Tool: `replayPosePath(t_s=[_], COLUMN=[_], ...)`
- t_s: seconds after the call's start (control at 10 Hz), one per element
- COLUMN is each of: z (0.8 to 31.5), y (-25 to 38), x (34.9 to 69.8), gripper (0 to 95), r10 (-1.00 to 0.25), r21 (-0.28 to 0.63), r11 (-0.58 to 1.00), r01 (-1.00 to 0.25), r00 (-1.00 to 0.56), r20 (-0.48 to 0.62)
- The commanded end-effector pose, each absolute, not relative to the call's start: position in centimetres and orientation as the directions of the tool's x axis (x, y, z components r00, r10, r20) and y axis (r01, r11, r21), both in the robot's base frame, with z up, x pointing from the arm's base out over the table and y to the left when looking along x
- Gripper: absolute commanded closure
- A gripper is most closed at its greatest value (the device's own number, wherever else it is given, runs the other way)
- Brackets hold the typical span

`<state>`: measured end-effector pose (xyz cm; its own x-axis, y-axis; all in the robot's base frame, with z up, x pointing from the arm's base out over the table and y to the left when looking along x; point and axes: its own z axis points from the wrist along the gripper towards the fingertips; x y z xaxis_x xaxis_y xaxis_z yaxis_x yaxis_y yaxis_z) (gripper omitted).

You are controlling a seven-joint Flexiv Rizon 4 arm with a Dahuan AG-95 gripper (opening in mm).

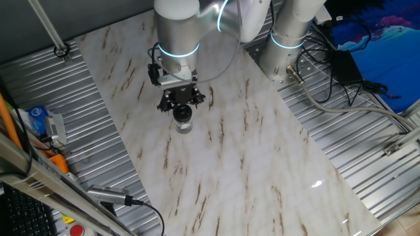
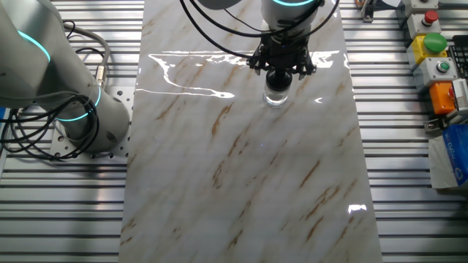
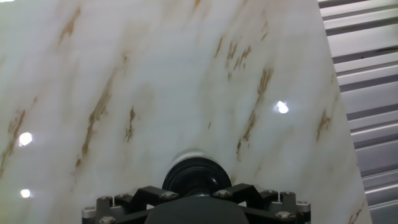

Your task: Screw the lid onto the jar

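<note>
The small clear glass jar (image 1: 184,125) stands upright on the marble tabletop (image 1: 249,164), toward its far end. The black lid (image 1: 182,114) sits on top of the jar. My gripper (image 1: 182,107) points straight down over them, with its fingers closed in on the top of the lid. The other fixed view shows the same: gripper (image 2: 278,71), lid (image 2: 278,78), jar (image 2: 277,96). In the hand view the round black lid (image 3: 195,177) shows just past the gripper's black linkage (image 3: 196,194). The lid's knob and my fingertips are hidden.
My own arm's base (image 2: 80,117) with cables stands beside the marble slab on the ribbed metal bench (image 1: 367,164). A button box (image 2: 433,45) and a blue packet (image 2: 452,157) lie on the other side. A cable and plug (image 1: 108,195) lie near the front corner.
</note>
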<state>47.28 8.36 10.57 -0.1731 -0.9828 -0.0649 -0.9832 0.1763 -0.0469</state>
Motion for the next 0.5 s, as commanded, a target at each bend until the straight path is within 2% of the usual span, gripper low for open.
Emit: replayPosePath(t_s=[0.1,0.5], z=[10.54,10.32], y=[8.38,8.40], x=[47.22,47.26], gripper=[0.0,0.0], r10=[-0.982,-0.982], r21=[-0.033,-0.023], r11=[0.181,0.180], r01=[-0.983,-0.983], r00=[-0.178,-0.179], r20=[-0.066,-0.063])
